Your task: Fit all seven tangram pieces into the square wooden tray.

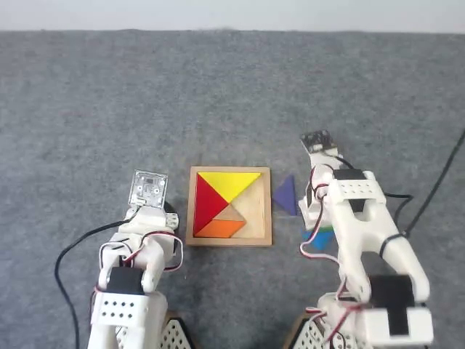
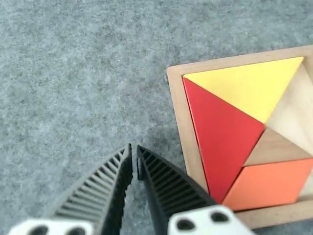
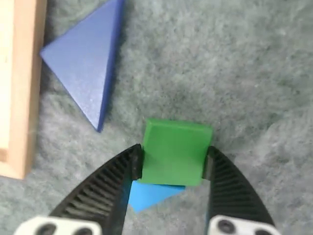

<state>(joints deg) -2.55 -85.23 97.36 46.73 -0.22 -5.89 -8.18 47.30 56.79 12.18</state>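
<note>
The square wooden tray (image 1: 266, 207) lies mid-table holding a yellow triangle (image 1: 229, 185), a red triangle (image 1: 207, 203), an orange piece (image 1: 220, 228) and a tan triangle (image 2: 274, 147). A purple triangle (image 1: 285, 195) rests on the mat just right of the tray. Beside it, my right gripper (image 3: 172, 164) is shut on a green square (image 3: 175, 149), one finger against each side. The square partly covers a light blue piece (image 3: 151, 195). My left gripper (image 2: 134, 156) is shut with nothing in it, over the mat left of the tray (image 2: 177, 112).
Grey felt covers the whole table (image 1: 232, 94). The right part of the tray floor (image 1: 256, 203) is bare wood. Both arm bases stand at the near edge, with black cables (image 1: 436, 182) trailing off to the sides.
</note>
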